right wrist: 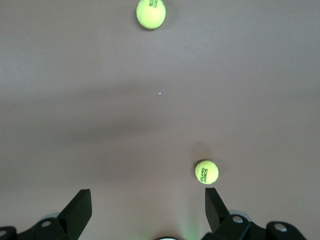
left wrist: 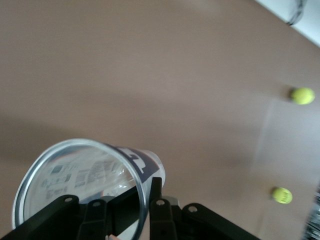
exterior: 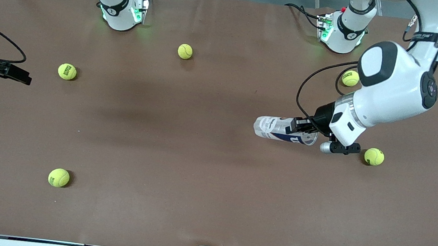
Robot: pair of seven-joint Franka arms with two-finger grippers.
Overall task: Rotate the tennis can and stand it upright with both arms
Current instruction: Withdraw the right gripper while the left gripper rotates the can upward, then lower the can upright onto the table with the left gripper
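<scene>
At the left edge of the front view the right arm's black two-finger hand [exterior: 22, 77] waits over the brown worktop [exterior: 182, 156], fingers spread wide and empty. Right of centre, the clear plastic tennis can with its white, dark blue and red label [exterior: 274, 128] is held sideways in the air, its open rim pinched by the left arm's black hand [exterior: 300, 126]. Such a thin, slick rim hold could slip or buckle as the can turns.
</scene>
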